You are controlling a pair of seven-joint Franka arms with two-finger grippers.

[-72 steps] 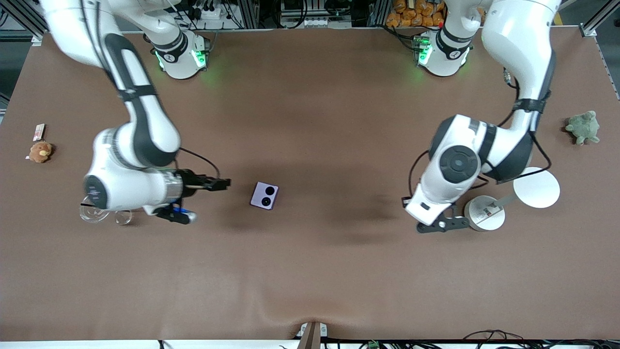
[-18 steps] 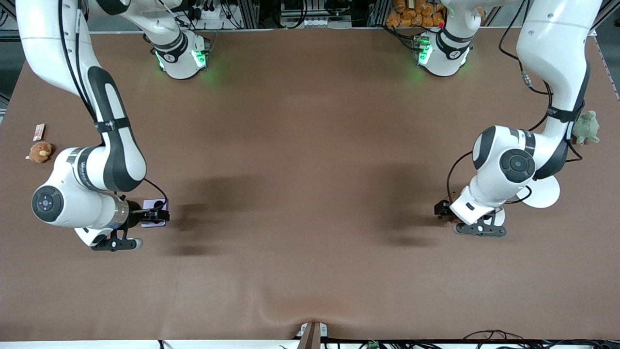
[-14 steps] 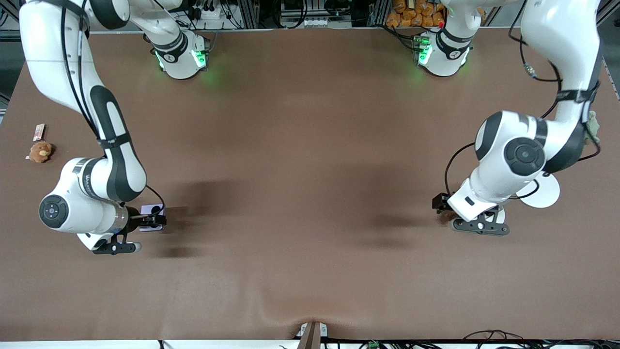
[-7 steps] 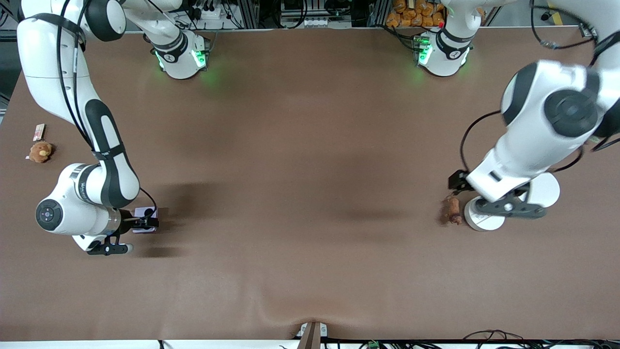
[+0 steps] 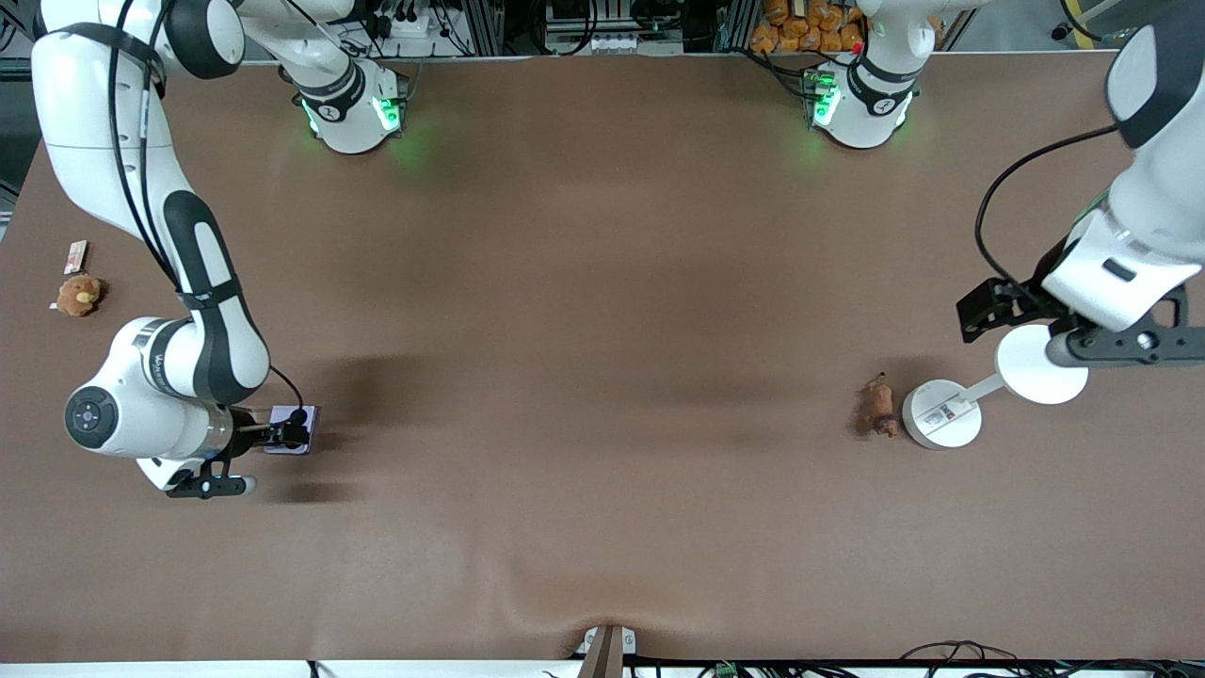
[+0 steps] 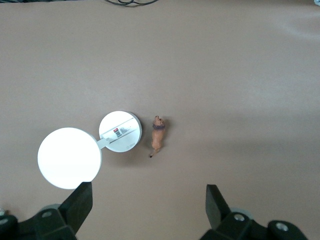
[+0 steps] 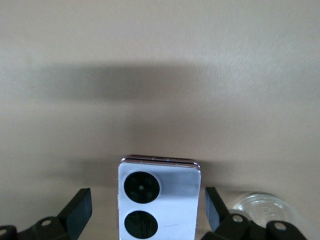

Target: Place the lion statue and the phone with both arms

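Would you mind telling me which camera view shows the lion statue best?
The left wrist view: the lion statue lies unobstructed beside the white disc. The front view shows it smaller; the right wrist view misses it.

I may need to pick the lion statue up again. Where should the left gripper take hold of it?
Grip the lion statue across the middle of its narrow body, coming straight down. It lies free on the table, close beside the round white case, so close across its width. The left gripper hangs open above.

Matt brown table cover (image 5: 602,282); glossy smooth phone (image 7: 157,200); clear glass jar (image 7: 260,207).
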